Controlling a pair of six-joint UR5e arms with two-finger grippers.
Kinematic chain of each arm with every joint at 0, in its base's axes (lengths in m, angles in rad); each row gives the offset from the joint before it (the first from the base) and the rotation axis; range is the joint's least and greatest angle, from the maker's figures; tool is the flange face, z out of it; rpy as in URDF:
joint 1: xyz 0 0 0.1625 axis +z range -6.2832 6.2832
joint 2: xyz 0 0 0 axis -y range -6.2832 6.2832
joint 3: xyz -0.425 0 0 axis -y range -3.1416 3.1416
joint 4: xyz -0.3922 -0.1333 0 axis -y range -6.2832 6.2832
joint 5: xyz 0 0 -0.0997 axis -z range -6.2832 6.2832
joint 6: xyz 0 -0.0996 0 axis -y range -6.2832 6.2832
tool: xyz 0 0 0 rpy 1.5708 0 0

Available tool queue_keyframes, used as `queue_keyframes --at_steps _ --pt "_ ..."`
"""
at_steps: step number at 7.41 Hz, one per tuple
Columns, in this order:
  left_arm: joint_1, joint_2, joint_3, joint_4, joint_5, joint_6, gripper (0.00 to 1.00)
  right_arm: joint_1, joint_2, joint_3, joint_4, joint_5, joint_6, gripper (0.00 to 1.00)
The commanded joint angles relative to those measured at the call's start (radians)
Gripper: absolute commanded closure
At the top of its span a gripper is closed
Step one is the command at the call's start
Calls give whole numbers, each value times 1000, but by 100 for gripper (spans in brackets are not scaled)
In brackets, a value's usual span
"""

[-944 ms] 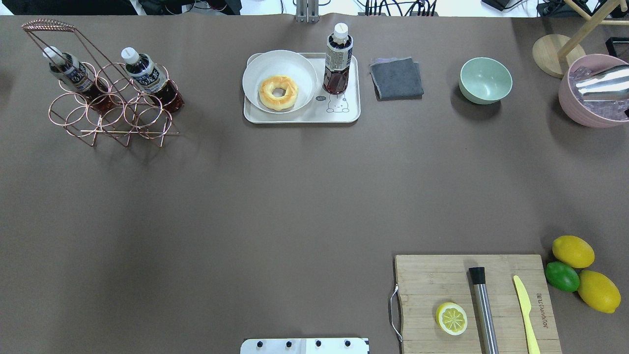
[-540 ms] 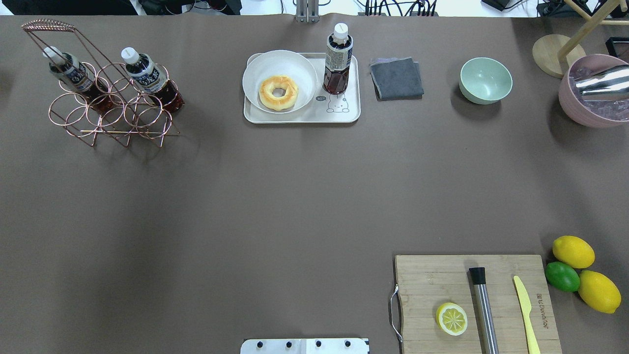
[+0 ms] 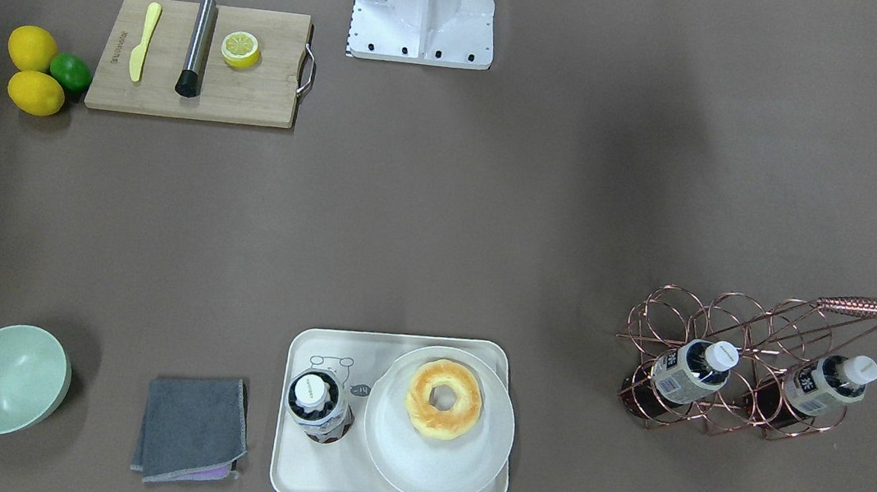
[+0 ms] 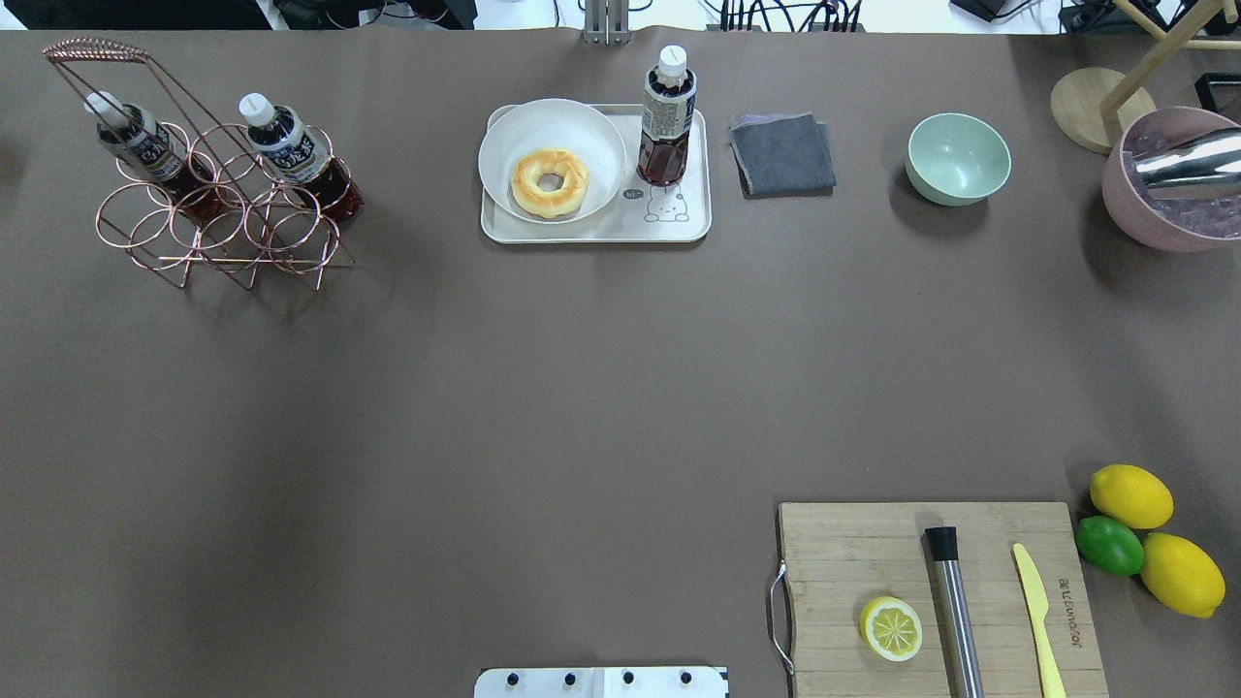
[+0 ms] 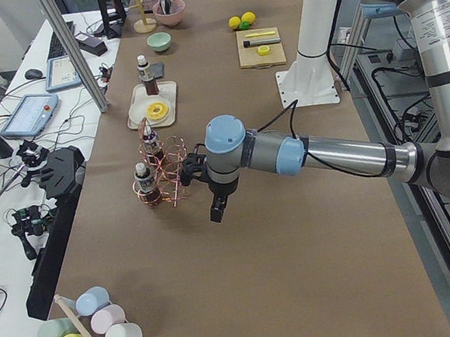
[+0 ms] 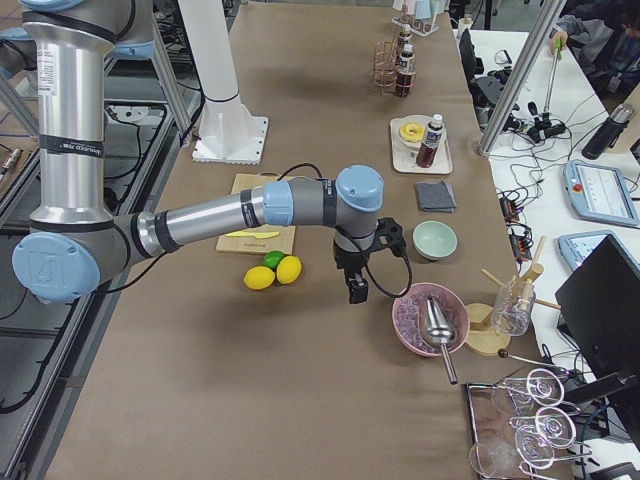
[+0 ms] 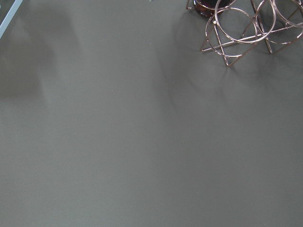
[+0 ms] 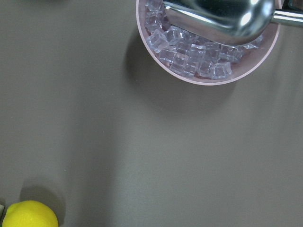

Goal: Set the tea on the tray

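The tea (image 4: 666, 126), a small bottle of dark liquid with a white cap, stands upright on the cream tray (image 4: 591, 229) at its right end, beside the bear drawing; it also shows in the front-facing view (image 3: 317, 405). Two alike bottles (image 4: 291, 150) (image 4: 145, 145) lean in a copper wire rack (image 4: 223, 228) at the far left. My left gripper (image 5: 216, 212) hangs over bare table near the rack. My right gripper (image 6: 355, 292) hangs between the lemons and the pink bowl. Neither touches anything, and I cannot tell whether they are open or shut.
A white plate with a doughnut (image 4: 551, 182) fills the tray's left part. A grey cloth (image 4: 781, 153), a green bowl (image 4: 958, 158) and a pink bowl of ice with a metal scoop (image 4: 1168, 184) stand to the right. A wooden cutting board (image 4: 834, 553) and lemons (image 4: 1129, 494) lie near right.
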Motion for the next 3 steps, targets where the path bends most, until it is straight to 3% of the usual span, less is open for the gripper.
queue_keyframes --at_steps 1,3 --pt "-8 -3 0 -4 9 4 3 2 11 -9 1 3 5 0" --pt "-9 -8 47 -7 54 16 3 3 11 1 1 76 1 0"
